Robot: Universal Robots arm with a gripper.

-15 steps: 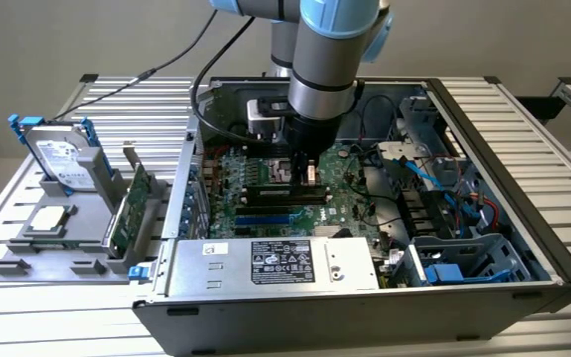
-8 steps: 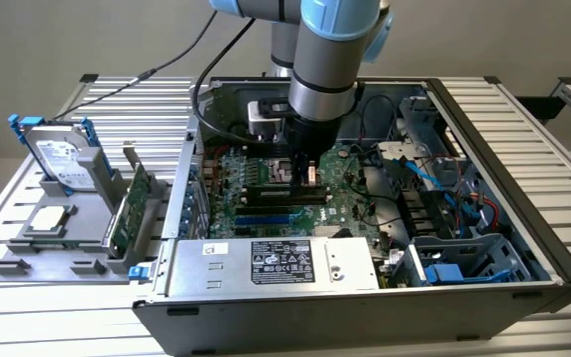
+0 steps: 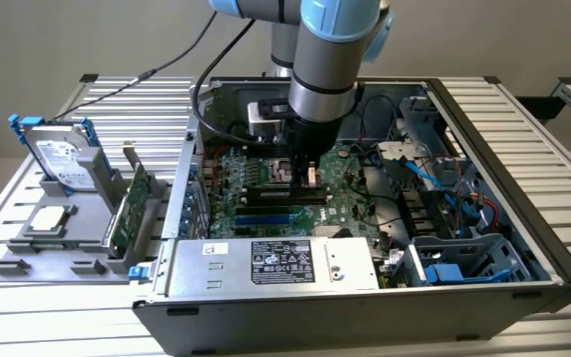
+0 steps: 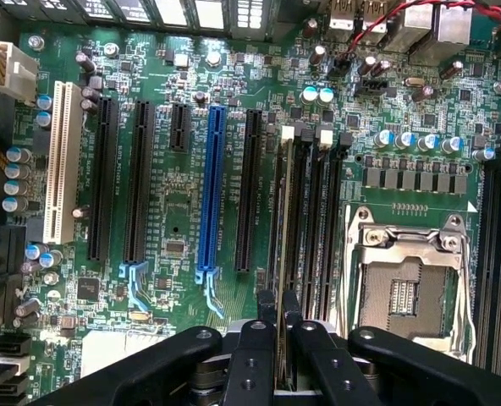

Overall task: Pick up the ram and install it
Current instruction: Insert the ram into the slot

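This looks like a robotics lab set up for computer assembly. A Universal Robots arm (image 3: 326, 52) reaches into an open desktop PC case (image 3: 484, 223) lying on a slatted aluminium worktop (image 3: 68, 327). The motherboard (image 4: 174, 211) sits directly beneath the end effector (image 3: 303, 178). Well off to its side, a grey fixture tray (image 3: 18, 249) holds a hard drive (image 3: 62, 160).

Gripper (image 3: 302, 169) low over the motherboard (image 3: 345, 212) in the open case (image 3: 535, 230).

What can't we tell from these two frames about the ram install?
- Whether the ram is seated: wrist view sees it edge-on; exterior view, the gripper covers its lower edge.
- Near-end latch: wrist view, behind the fingers.
- Power supply label text: exterior view, too small.
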